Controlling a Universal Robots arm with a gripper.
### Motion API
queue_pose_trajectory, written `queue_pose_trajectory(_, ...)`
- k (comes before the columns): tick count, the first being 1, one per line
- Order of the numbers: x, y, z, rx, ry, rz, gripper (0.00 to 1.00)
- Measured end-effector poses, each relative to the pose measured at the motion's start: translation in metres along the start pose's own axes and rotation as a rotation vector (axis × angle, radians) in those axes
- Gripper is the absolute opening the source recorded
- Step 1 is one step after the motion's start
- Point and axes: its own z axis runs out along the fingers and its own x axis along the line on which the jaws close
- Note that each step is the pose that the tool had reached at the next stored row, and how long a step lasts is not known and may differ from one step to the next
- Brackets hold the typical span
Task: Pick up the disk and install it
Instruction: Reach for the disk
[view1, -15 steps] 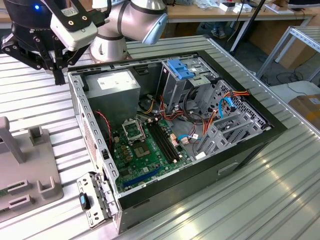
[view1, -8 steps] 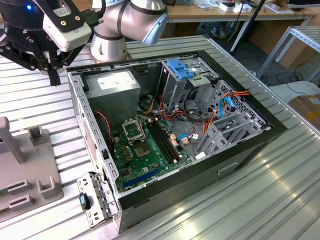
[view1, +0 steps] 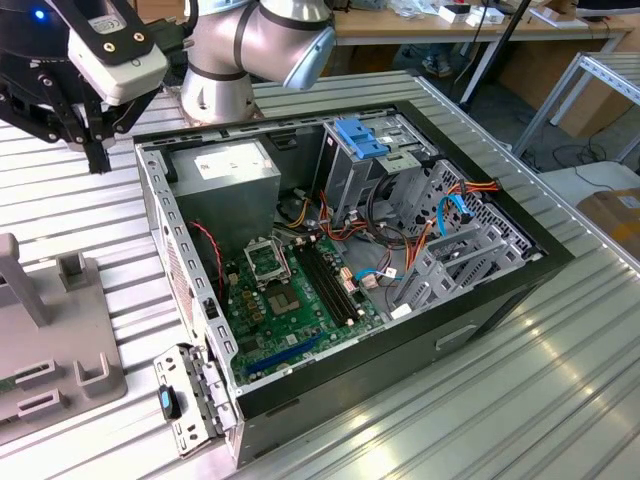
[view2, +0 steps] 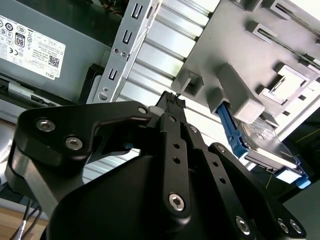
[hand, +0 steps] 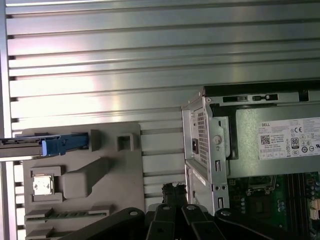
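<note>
Grey-metal and framed in blue, the disk (view2: 262, 142) stands on edge in a slot of the grey fixture (view2: 235, 60), which sits on the ribbed surface (hand: 150, 75) near the open computer case (view1: 480, 320). The end effector (view2: 170, 100) hovers over the strip between fixture and case, fingers together and holding nothing. The pick-up step appears to be in hand, with no grasp made. A grasp likely calls for parted fingers squared to the disk's thin upper edge, clear of the fixture's posts. Open surface lies on the fixture's side; the case's sheet-metal wall and the power supply (view1: 225, 170) crowd the other.
</note>
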Motion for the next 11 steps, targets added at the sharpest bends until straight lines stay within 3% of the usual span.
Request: queue_pose_trajectory(11, 0.009, -0.0007, -0.0003, 0.0, 0.0, 0.0, 0.11)
